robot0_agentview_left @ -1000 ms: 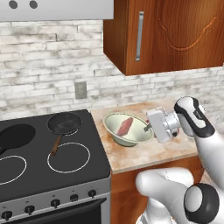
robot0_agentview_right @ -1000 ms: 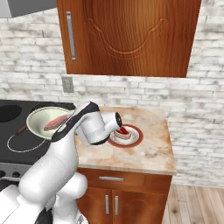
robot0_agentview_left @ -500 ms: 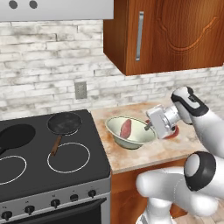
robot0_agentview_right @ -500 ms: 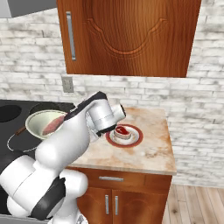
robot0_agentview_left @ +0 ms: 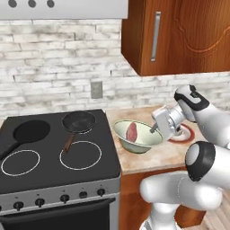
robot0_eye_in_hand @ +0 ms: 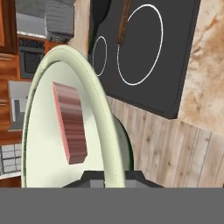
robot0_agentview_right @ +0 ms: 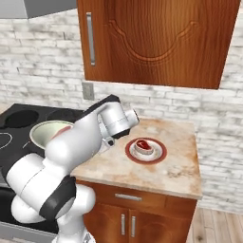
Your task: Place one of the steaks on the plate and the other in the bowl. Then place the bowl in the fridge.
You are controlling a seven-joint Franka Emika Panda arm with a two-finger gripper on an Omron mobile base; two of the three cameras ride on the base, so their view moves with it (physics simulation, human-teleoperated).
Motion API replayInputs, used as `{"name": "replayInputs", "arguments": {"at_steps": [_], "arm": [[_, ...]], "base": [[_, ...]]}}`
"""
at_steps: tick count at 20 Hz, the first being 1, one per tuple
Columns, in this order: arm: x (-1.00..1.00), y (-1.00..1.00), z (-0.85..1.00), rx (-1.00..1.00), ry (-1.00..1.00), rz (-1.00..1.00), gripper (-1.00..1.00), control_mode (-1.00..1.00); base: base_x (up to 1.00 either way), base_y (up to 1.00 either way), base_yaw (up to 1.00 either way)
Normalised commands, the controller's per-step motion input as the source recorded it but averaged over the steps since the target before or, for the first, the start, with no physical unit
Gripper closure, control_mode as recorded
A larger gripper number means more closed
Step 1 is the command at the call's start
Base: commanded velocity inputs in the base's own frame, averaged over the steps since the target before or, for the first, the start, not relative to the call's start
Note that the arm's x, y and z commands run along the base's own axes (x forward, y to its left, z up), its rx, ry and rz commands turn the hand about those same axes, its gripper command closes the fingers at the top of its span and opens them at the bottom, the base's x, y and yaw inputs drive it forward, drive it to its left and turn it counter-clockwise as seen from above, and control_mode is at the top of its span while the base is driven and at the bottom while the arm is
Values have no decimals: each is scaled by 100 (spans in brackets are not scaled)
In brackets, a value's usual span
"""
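Note:
The pale greenish-white bowl (robot0_agentview_left: 140,140) is off the counter, at the seam between stove and countertop. My gripper (robot0_agentview_left: 155,129) is shut on its right rim. A pale pink steak (robot0_agentview_left: 131,131) lies inside it. In the hand view the bowl (robot0_eye_in_hand: 98,105) is seen edge-on, with the rim pinched between my fingertips (robot0_eye_in_hand: 94,177) and the steak (robot0_eye_in_hand: 70,127) against its inner wall. The red-rimmed plate (robot0_agentview_right: 130,153) rests on the counter to the right and carries the deeper red steak (robot0_agentview_right: 143,145). From the right base view, my arm partly covers the bowl (robot0_agentview_right: 47,130). The fridge is out of view.
A black stove (robot0_agentview_left: 40,157) is left of the counter, with a small dark pan (robot0_agentview_left: 79,121) on its rear burner and a second pan (robot0_agentview_left: 29,132) further left. A wooden wall cabinet (robot0_agentview_left: 179,36) hangs above the counter. Wooden floor (robot0_eye_in_hand: 175,153) lies below the counter's front edge.
Both base views have shifted, so the base has moved. The bowl stays clamped in my gripper and has drifted slightly left and lower relative to the stove.

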Motion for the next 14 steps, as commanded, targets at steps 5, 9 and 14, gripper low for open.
{"name": "replayInputs", "arguments": {"at_steps": [5, 9, 14], "arm": [[0, 0, 0, 0, 0, 0, 100, 100], [0, 0, 0, 0, 0, 0, 100, 100], [0, 0, 0, 0, 0, 0, 100, 100]], "base": [[-53, 21, 15], [-31, 21, 15], [-2, 28, 29]]}}
